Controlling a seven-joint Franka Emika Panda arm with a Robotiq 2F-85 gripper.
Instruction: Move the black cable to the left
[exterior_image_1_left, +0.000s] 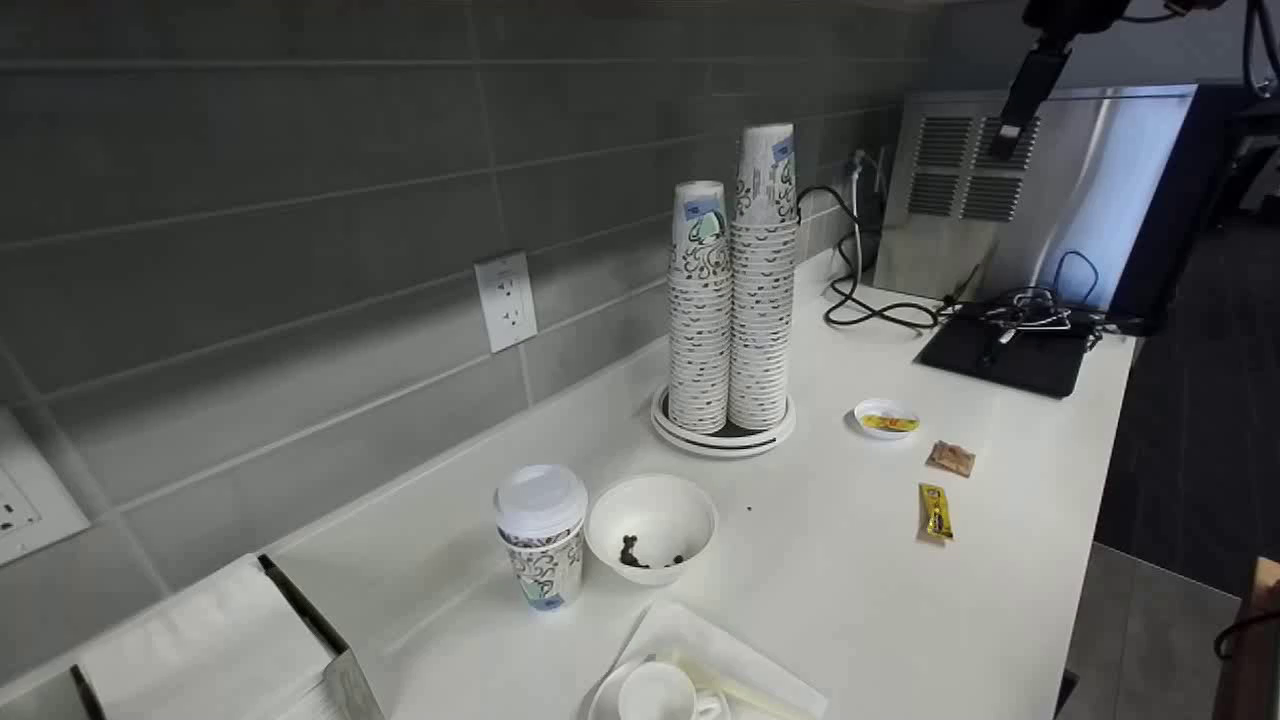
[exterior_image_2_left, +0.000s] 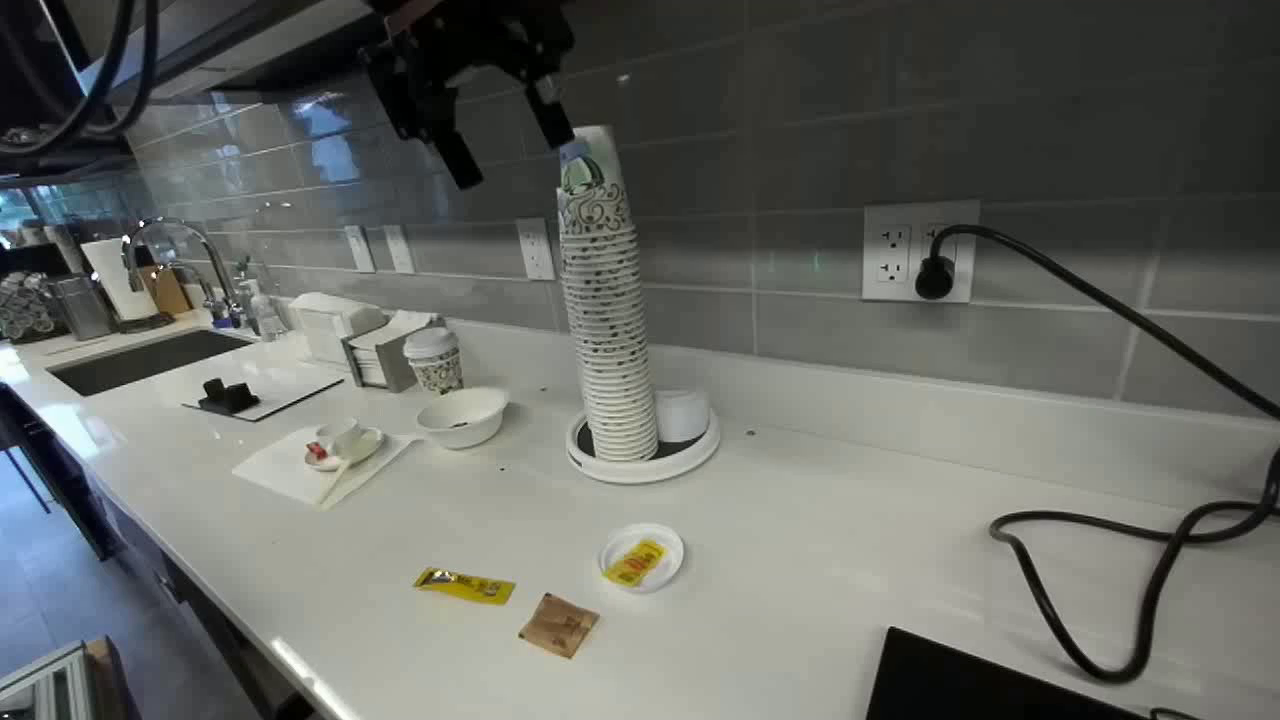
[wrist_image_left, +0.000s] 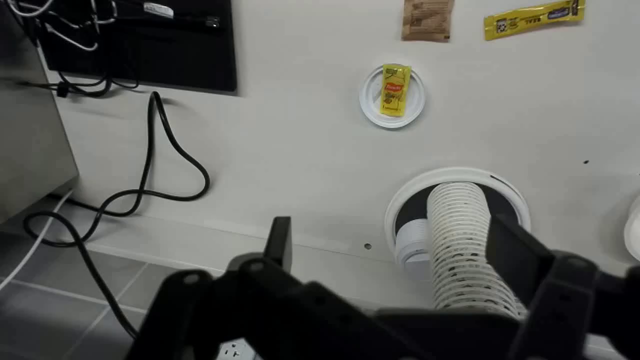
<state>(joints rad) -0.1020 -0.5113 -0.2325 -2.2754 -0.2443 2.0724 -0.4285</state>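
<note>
The black cable lies in loose loops on the white counter and rises to a wall outlet. It shows in both exterior views (exterior_image_1_left: 848, 320) (exterior_image_2_left: 1118, 674) and at the left in the wrist view (wrist_image_left: 206, 182). My gripper is up in the air above the counter, in both exterior views (exterior_image_1_left: 1006, 138) (exterior_image_2_left: 514, 162). In the wrist view the gripper (wrist_image_left: 395, 240) has its fingers wide apart with nothing held, and the cable lies to the left of them, not touched.
Tall paper cup stacks (exterior_image_1_left: 700, 350) (exterior_image_2_left: 610, 350) stand on a round tray by the wall, close to the gripper's line in the wrist view (wrist_image_left: 457, 225). A flat black device (exterior_image_1_left: 1000, 365), a metal box (exterior_image_1_left: 960, 250), a small lid (exterior_image_2_left: 642, 557) and packets lie around.
</note>
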